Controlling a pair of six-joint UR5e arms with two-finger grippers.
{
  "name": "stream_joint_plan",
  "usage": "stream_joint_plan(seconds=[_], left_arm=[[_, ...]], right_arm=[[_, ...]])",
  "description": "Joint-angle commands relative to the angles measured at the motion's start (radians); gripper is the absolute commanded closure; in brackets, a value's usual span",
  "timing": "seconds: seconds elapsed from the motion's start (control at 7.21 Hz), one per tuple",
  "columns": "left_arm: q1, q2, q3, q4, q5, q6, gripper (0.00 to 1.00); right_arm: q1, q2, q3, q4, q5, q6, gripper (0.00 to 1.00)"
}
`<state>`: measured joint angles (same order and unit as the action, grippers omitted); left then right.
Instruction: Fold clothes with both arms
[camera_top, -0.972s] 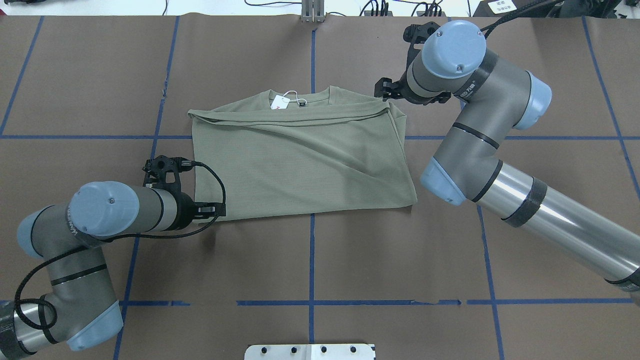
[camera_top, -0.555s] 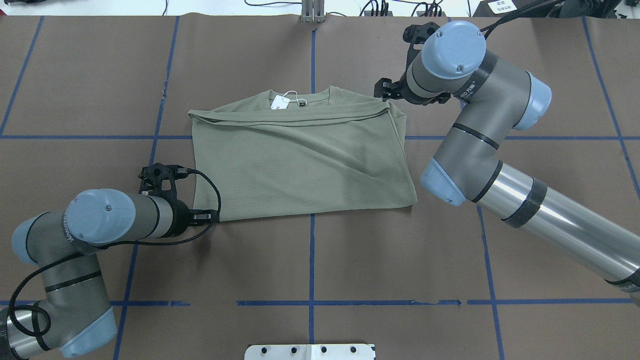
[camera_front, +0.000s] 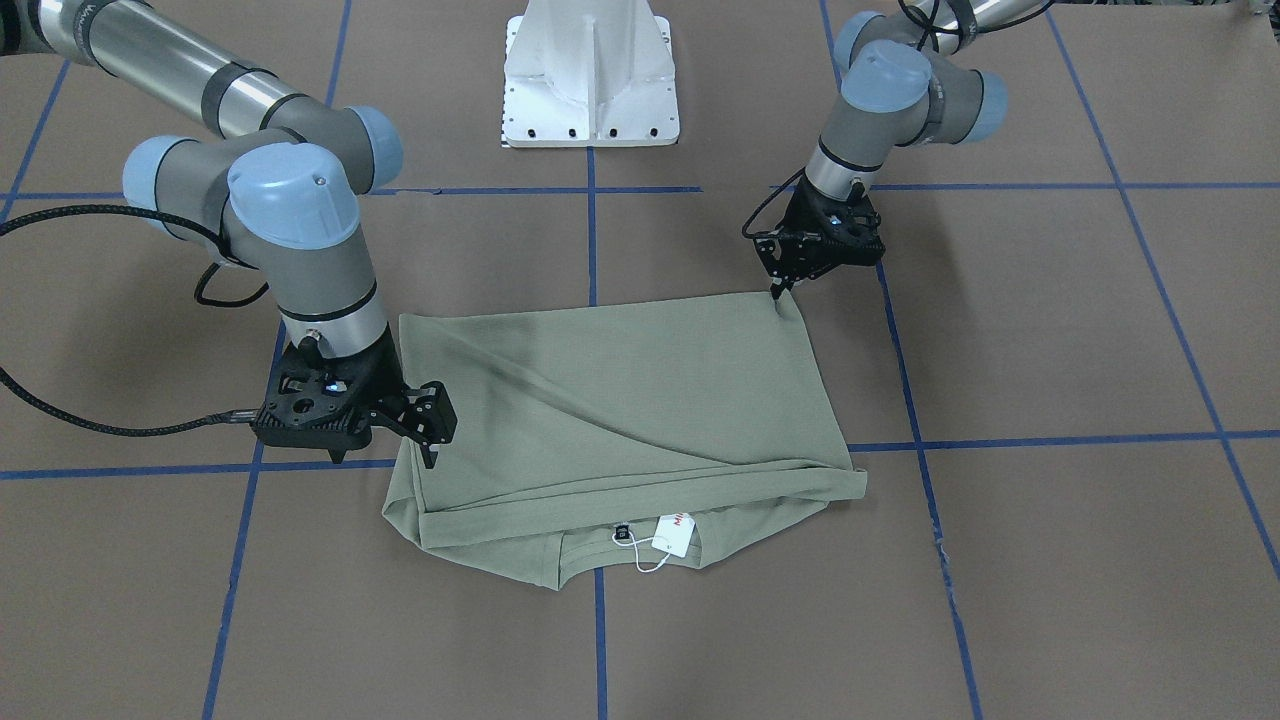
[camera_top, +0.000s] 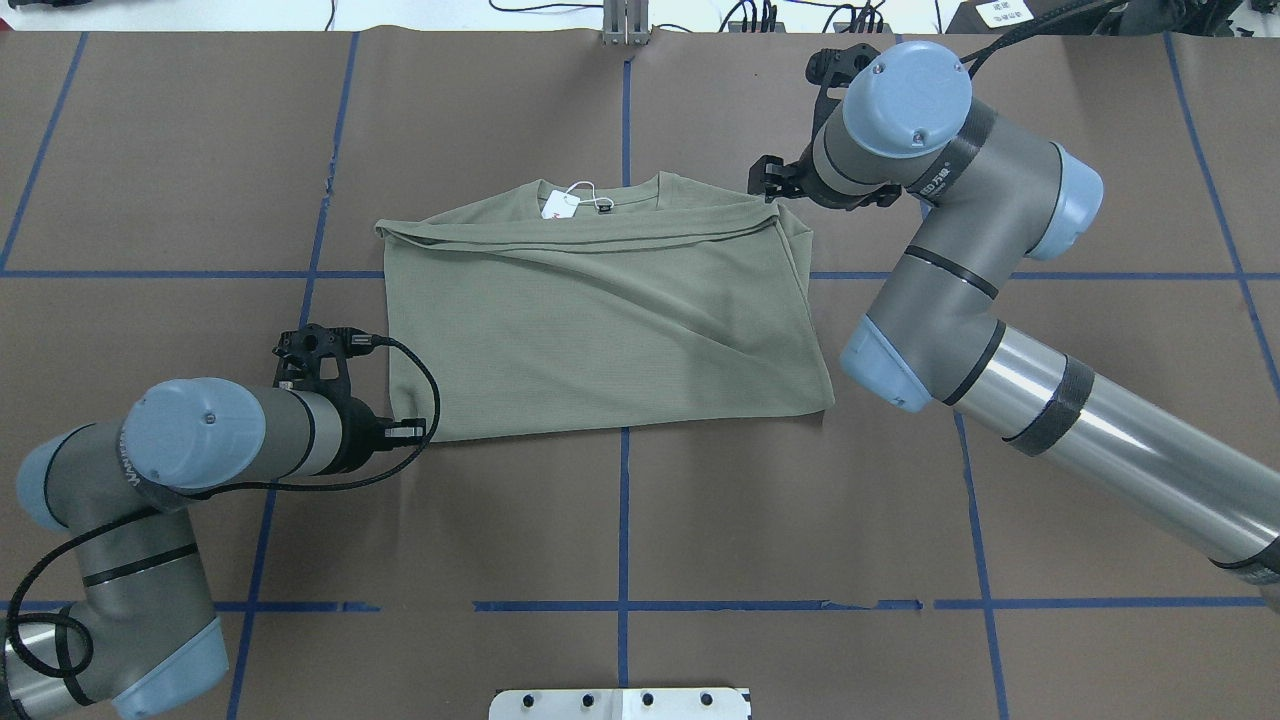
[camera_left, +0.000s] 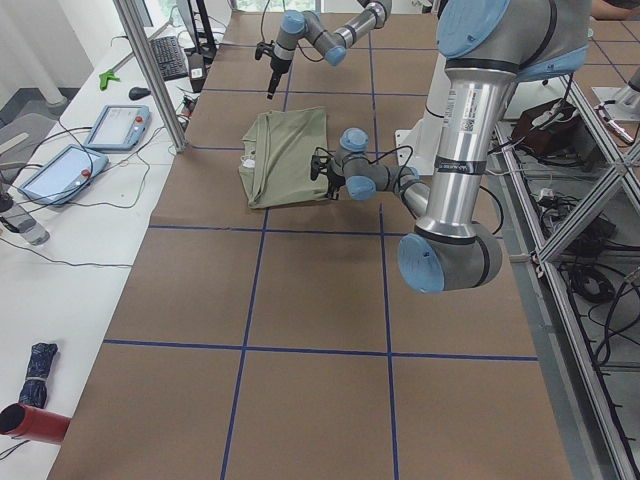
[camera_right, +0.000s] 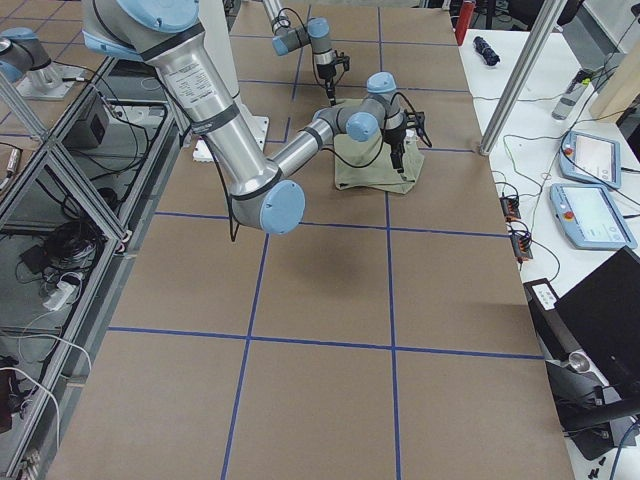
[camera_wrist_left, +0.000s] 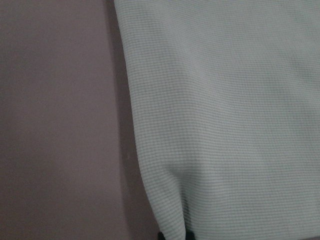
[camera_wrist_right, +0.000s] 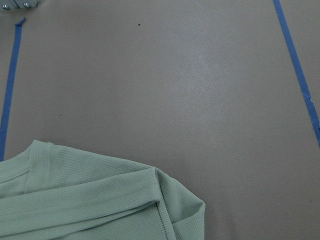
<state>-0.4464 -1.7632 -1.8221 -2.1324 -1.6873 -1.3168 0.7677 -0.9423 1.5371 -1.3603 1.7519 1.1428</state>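
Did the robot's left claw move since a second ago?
Yes. The left gripper slid left, toward the blue tape line, and slightly nearer the robot.

Figure: folded corner of shirt (camera_wrist_right: 85, 200), lower left | brown table cover (camera_wrist_right: 175, 75) beyond | blue tape lines (camera_wrist_right: 295, 65) at both edges

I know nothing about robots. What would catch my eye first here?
A sage-green shirt lies partly folded in the middle of the brown table, which is marked with a blue tape grid. The left gripper pinches the shirt's near left corner, and the right gripper stands at its far right corner.
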Motion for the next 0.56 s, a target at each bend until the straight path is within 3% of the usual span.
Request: stream_joint_plan(seconds=[0.0,0.28,0.42], left_arm=[[-0.026,0.071,-0.049,0.003,0.003,0.096,1.0],[-0.166,0.073,0.009,0.003,0.003,0.274,1.0],[-0.254,0.059,0.085,-0.001,0.0,0.38,1.0]], right_arm=[[-0.004,-0.001,0.0,0.003,0.0,0.0,0.0],[-0.005,-0.001,0.0,0.004,0.0,0.003,0.0],[-0.008,-0.001,0.002,0.004,0.0,0.009,0.0]])
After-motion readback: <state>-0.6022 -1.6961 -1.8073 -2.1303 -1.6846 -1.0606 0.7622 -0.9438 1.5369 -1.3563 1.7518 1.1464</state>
